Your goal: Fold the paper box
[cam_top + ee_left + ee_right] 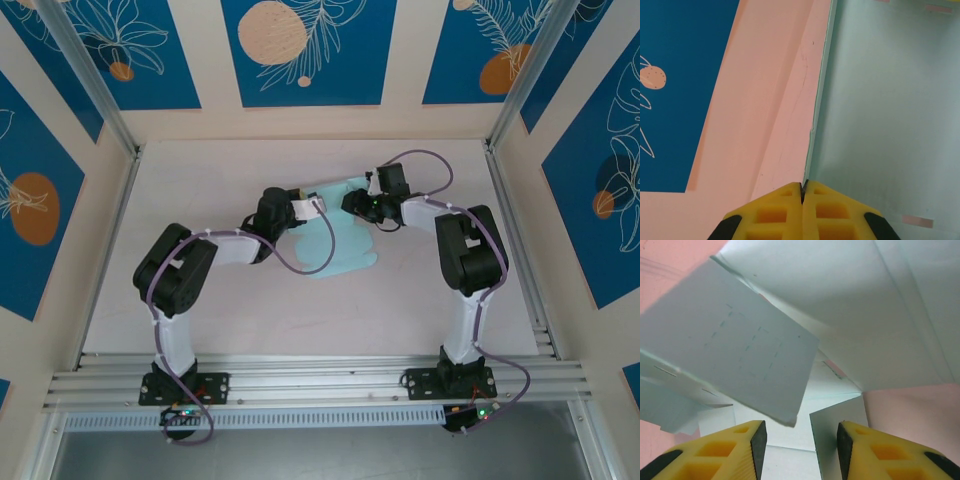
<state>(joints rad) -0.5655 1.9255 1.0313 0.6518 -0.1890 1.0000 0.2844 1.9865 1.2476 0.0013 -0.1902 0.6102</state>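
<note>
Two grippers are working the box [340, 245], which is lying as a mostly flat sheet near the middle of the table [200, 310], a little toward 12 o'clock. You are keeping the left gripper [318, 207] at the sheet's 11 o'clock edge. In the left wrist view that gripper [803, 186] is pinching the thin card edge between closed yellow fingers [775, 212], probably to anchor the sheet so it is not sliding while the other arm is folding. You are bringing the right gripper [350, 203] in at about 1 o'clock. In the right wrist view, the right gripper [801, 432] is partly open and holding nothing, with a lifted flap [735, 345] tilting just above the gap. That open stance is likely there to straddle the flap and press it over. The folding is looking early, with no walls standing.
</note>
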